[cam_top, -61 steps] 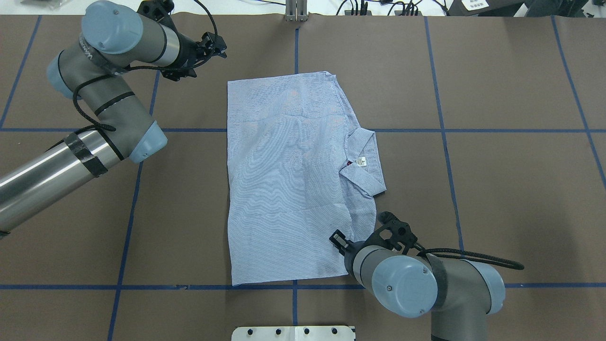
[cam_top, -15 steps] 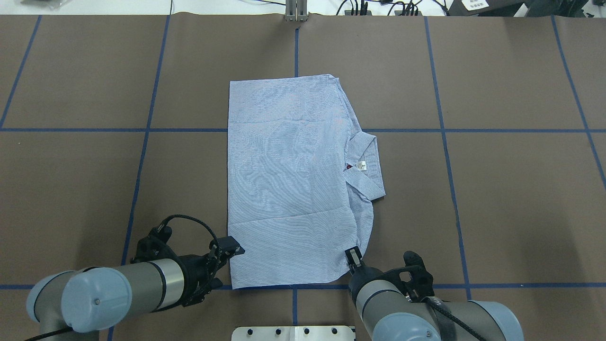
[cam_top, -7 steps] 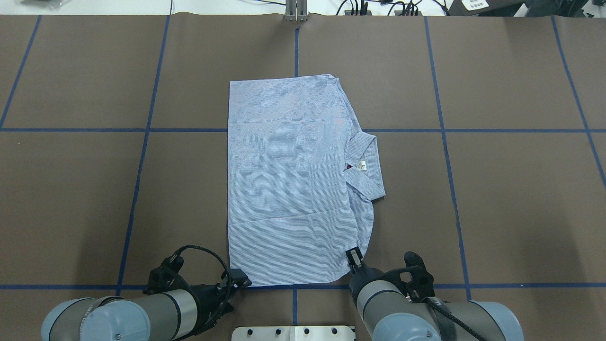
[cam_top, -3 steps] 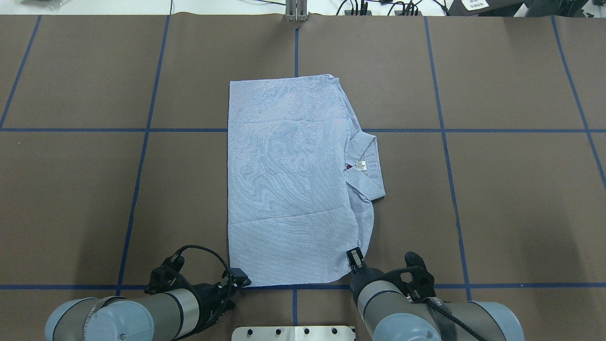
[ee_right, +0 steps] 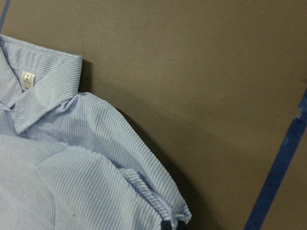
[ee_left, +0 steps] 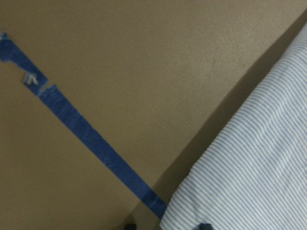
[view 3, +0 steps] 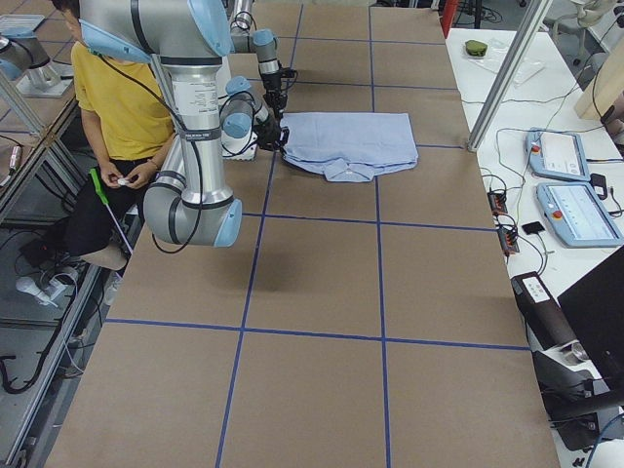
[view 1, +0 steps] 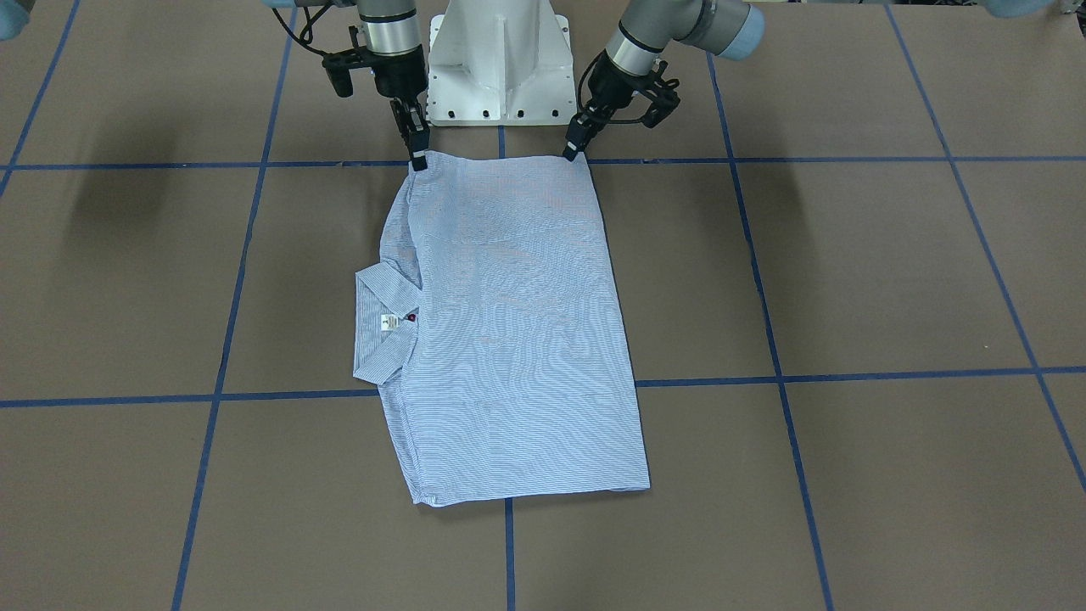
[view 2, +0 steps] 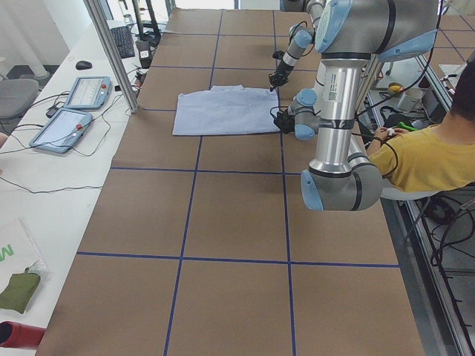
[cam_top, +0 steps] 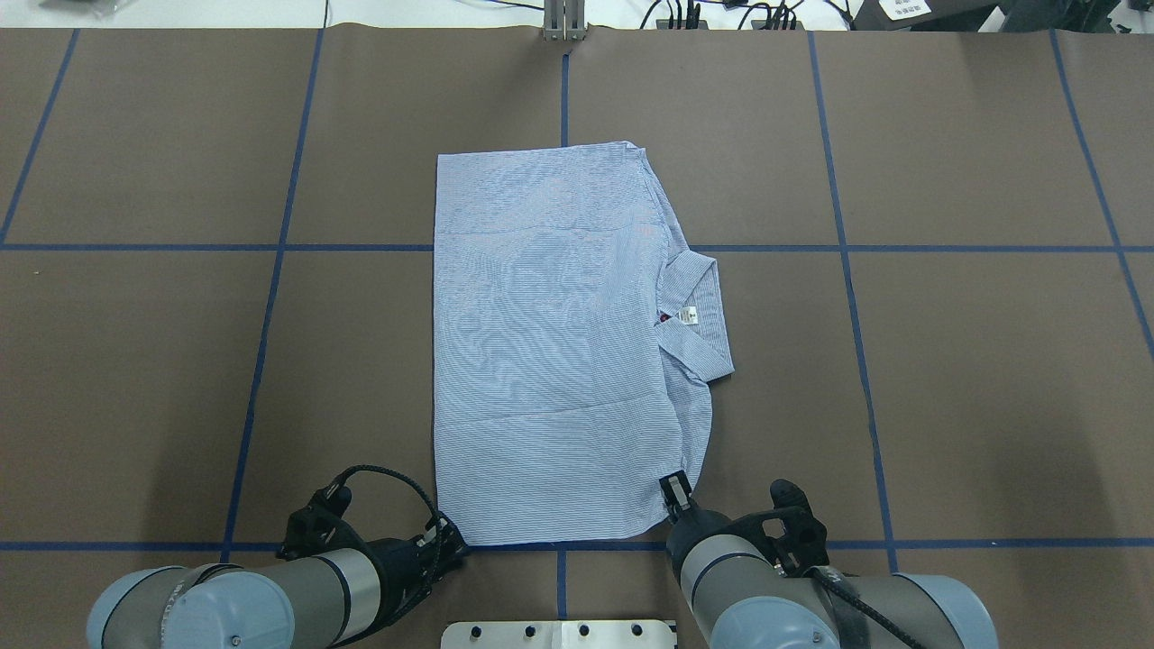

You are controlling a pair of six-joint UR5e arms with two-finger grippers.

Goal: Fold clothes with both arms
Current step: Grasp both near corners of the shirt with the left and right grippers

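- Shirt (cam_top: 550, 342), light blue with fine white stripes, lies folded into a flat oblong in the middle of the table (cam_top: 974, 379), long side running away from the robot. The table's brown covering is marked into big squares by blue tape lines (cam_top: 270, 306).
- Across the table from the robot runs a white bench (view 2: 44, 185) carrying two teach pendants (view 2: 82, 93), a keyboard (view 2: 122, 41) and loose cables. A metal post (view 2: 115, 55) rises at its edge.
- Behind the robot sits a person in a yellow top (view 2: 430, 156).
- From the white pedestal (view 1: 499, 59), the left arm (cam_top: 234, 604) and right arm (cam_top: 811, 604) reach down to the shirt's near edge, one at each corner.
- The right gripper (cam_top: 672, 493) is pinched onto the near corner on the collar side, and the cloth bunches up right at its tip.
- The left gripper (cam_top: 450, 541) sits at the other near corner. Its wrist view shows dark fingertips (ee_left: 203, 226) either side of the cloth edge, and I can't tell whether it has actually clamped.
- The collar (cam_top: 701, 311) pokes out on the robot's right, showing a white label (cam_top: 689, 315) with a dark red button (cam_top: 664, 316) just beside it.
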